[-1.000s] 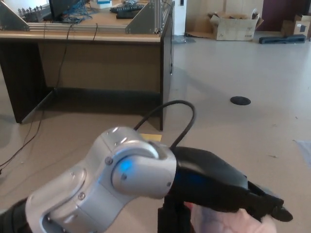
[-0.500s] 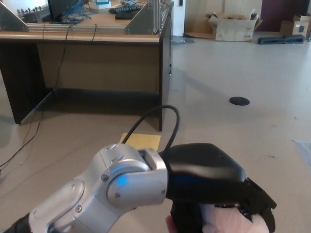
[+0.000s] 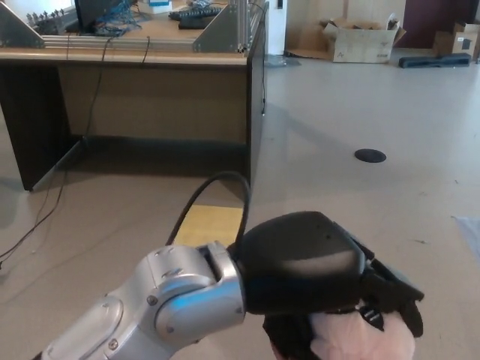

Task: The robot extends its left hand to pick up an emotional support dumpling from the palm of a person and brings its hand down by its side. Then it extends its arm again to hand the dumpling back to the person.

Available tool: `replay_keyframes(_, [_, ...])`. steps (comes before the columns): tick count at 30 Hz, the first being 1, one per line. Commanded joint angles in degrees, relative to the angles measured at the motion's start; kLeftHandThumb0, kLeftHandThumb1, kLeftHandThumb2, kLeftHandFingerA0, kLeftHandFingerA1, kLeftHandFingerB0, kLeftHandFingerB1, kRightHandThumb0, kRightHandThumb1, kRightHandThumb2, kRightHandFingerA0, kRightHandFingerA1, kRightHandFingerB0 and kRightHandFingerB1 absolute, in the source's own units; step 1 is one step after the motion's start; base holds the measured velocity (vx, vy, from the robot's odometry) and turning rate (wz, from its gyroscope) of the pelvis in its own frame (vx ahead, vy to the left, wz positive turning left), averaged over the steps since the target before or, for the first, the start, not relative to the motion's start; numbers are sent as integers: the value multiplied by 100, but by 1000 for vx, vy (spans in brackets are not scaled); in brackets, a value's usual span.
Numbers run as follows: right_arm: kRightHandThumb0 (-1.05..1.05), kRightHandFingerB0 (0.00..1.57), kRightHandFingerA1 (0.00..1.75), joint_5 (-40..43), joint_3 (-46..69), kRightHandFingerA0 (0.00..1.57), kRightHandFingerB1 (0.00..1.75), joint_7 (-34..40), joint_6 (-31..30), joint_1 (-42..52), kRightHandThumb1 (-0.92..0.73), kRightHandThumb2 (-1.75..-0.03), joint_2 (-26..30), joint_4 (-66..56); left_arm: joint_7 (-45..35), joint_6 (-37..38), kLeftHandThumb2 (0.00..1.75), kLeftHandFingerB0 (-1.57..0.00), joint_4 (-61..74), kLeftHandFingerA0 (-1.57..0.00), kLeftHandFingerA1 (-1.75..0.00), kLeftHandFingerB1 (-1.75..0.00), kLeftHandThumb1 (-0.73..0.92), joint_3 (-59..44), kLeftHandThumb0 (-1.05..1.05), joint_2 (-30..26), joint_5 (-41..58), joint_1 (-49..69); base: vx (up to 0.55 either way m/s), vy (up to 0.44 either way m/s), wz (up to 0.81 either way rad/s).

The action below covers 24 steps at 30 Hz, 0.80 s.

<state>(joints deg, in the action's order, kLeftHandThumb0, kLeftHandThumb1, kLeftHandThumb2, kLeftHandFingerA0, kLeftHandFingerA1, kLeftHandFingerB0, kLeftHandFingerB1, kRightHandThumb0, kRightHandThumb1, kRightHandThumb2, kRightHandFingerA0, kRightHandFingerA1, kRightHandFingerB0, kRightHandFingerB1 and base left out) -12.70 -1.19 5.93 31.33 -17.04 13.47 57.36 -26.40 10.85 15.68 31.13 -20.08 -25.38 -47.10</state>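
Note:
My left hand (image 3: 315, 281) reaches in from the lower left on its silver forearm (image 3: 172, 307), low in the head view. Its black fingers (image 3: 390, 296) curl down over a soft, pale pinkish-white dumpling (image 3: 360, 337) at the bottom edge, and the hand is shut on it. The black palm hides the dumpling's upper part. The picture's edge cuts off whatever lies under the dumpling, so I cannot see a person's palm. My right hand does not show.
A dark wooden desk (image 3: 150, 90) with metal frames and cables stands at the back left. A yellow sheet (image 3: 214, 221) lies on the floor before it. A black round floor plate (image 3: 370, 155) and a cardboard box (image 3: 360, 41) lie farther off.
My left hand has turned over the pale dumpling, and its fingers have gone from stretched out to curled around it. The forearm has dropped lower in the picture.

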Motion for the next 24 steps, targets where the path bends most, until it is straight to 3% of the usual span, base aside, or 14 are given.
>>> replay_keyframes(1, [-36,57,45,245,189,76,38,50,-451,-155,-65,-58,-46,-112,1332,-208,75,-74,254,-85,-171,-139,77,-1692,-11,552,500,276,0,0,0])
replay_keyframes(2, [-36,57,45,254,198,76,38,47,-450,-148,-65,-58,-48,-117,1236,-414,75,-74,335,-85,-171,-139,77,-1794,-11,628,657,297,0,0,0])
replay_keyframes(3, [-37,57,46,253,206,78,38,33,-404,-160,-65,-58,-33,-71,1031,-989,84,-84,495,-88,-151,-99,69,-2308,-8,796,1458,356,0,0,0])
replay_keyframes(6, [-37,57,46,234,214,78,38,19,-403,-164,-65,-58,-26,-59,833,-1471,94,-86,572,-101,-135,-98,64,-2870,-8,1046,2224,429,0,0,0])
replay_keyframes(7, [-37,58,46,214,202,78,39,23,-420,-180,-65,-58,-34,-34,728,-2115,77,-86,649,-102,-130,-97,75,-3463,-11,1114,3203,468,0,0,0])
replay_keyframes(9, [-39,58,46,205,194,77,39,11,-535,-190,-66,-60,-46,-60,874,-2956,65,-93,849,-106,-135,-99,79,-4227,-15,1184,4229,515,0,0,0])
replay_keyframes(11, [-36,58,47,192,180,77,39,-4,-458,-180,-66,-58,-38,-60,1150,-3534,65,-93,1043,-109,-134,-93,80,-4713,-14,1260,5003,581,0,0,0])
replay_keyframes(12, [-36,58,47,188,176,77,39,-7,-423,-177,-66,-58,-34,-56,1205,-3633,65,-93,1080,-109,-134,-93,80,-4790,-14,1276,5148,595,0,0,0])
replay_keyframes(13, [-37,58,46,182,170,78,38,-10,-434,-177,-65,-58,-38,-65,1294,-3698,66,-92,996,-97,-132,-80,82,-5060,-17,1136,5823,728,0,0,0])
replay_keyframes(16, [-38,58,46,146,146,78,38,12,-482,-202,-66,-58,-48,-64,1548,-3750,65,-96,665,-98,-132,-71,86,-5753,-23,752,7602,1194,0,0,0])
replay_keyframes(17, [-38,58,45,126,137,78,38,24,-507,-235,-66,-58,-44,-38,1522,-3769,67,-90,543,-98,-139,-82,84,-6004,-24,665,7893,1475,0,0,0])
replay_keyframes(21, [-37,58,46,111,138,78,38,31,-532,-300,-66,-58,-28,9,1332,-3894,65,-92,296,-95,-134,-75,86,-6389,-19,556,8146,1944,0,0,0])
replay_keyframes(22, [-38,56,46,172,187,76,38,-20,-510,-298,-66,-58,-5,39,848,-4288,69,-78,-258,-89,-146,-95,86,-6753,-18,606,7707,2450,0,0,0])
replay_keyframes(24, [-37,56,46,196,203,76,38,-33,-514,-276,-66,-58,-15,57,623,-4521,65,-75,-628,-89,-144,-97,87,-6960,-19,608,7633,2684,0,0,0])
